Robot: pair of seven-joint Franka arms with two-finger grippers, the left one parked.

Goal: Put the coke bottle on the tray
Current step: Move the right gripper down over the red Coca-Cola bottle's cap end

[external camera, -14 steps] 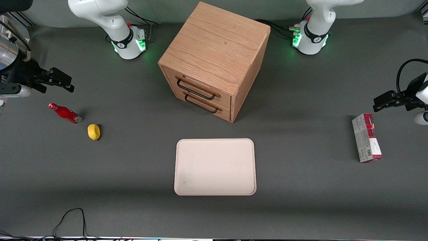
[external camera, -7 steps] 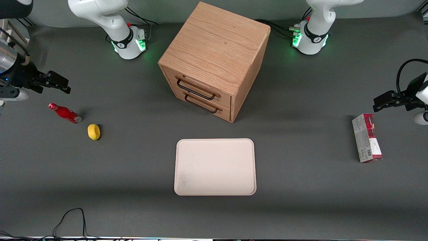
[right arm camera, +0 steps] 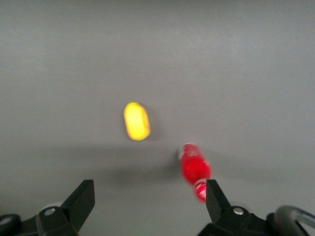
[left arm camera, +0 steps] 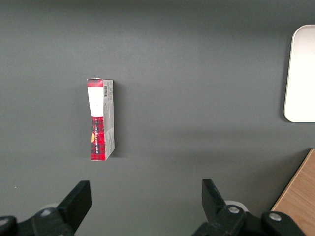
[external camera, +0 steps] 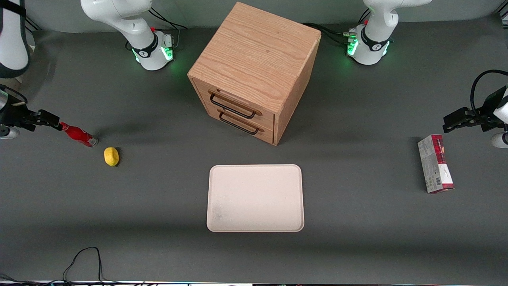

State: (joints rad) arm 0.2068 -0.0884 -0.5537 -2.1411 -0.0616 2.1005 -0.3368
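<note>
Coke bottle (external camera: 78, 134) lies on the table, spread pincer (external camera: 50, 119) still high above it.

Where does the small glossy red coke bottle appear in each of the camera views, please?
Front view: the small glossy red coke bottle lies on the dark table toward the working arm's end, beside the gripper.
Right wrist view: the bottle lies close to one of the open jaws.
Left wrist view: not in it.
Shared landmark: the small yellow lemon-like object beside the bottle.

The right arm's hand (external camera: 53, 120) hovers high, fingers spread wide, its tips well above the coke bottle's (external camera: 78, 134) cap.
</note>
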